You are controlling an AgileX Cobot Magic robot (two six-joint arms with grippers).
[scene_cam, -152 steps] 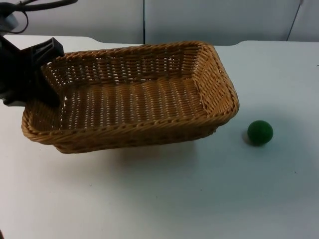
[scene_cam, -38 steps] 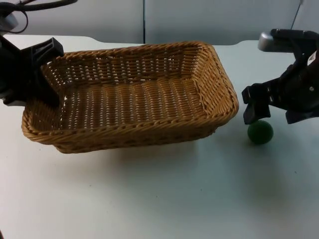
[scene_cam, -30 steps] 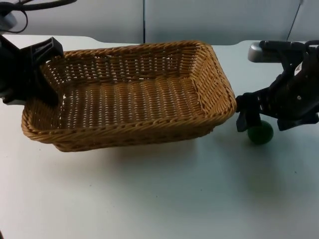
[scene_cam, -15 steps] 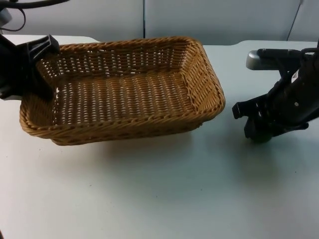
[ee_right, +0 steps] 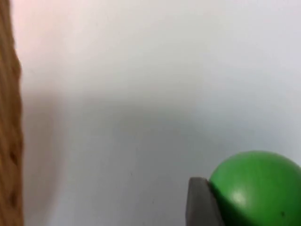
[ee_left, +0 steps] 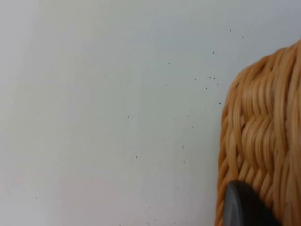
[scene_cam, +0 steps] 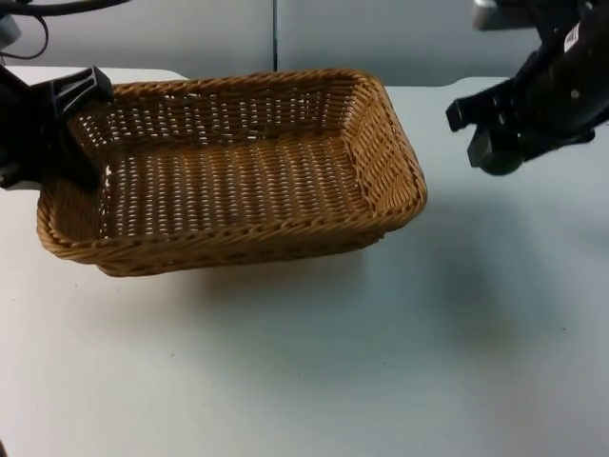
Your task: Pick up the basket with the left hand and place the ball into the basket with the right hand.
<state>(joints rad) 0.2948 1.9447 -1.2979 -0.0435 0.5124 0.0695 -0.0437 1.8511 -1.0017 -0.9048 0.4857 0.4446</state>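
Woven tan wicker makes up the basket (scene_cam: pixel 233 171), a shallow rectangular tray with a braided rim and open weave through which the white desk (scene_cam: pixel 314 362) shows. It sits in the left half of the top view, its long sides running across the desk, and the shadow under its near side suggests it is held a little above the surface. The left tool (scene_cam: pixel 59 129) is clamped on the rim at the basket's left short end, one black finger inside the wall and one outside. In the left wrist view a rounded black fingertip (ee_left: pixel 244 207) lies against the wicker corner, with bare desk beside it.

The ball (scene_cam: pixel 501 157) is dark green, smooth and round, with a soft highlight in the right wrist view (ee_right: pixel 256 188). The right tool (scene_cam: pixel 500 143) holds it between closed fingers, one finger (ee_right: pixel 201 202) pressed against its side. Ball and tool hang above the desk to the right of the basket, well apart from its right rim, in front of the grey wall (scene_cam: pixel 381 38). The edge of the basket also shows in the right wrist view (ee_right: pixel 9 141).
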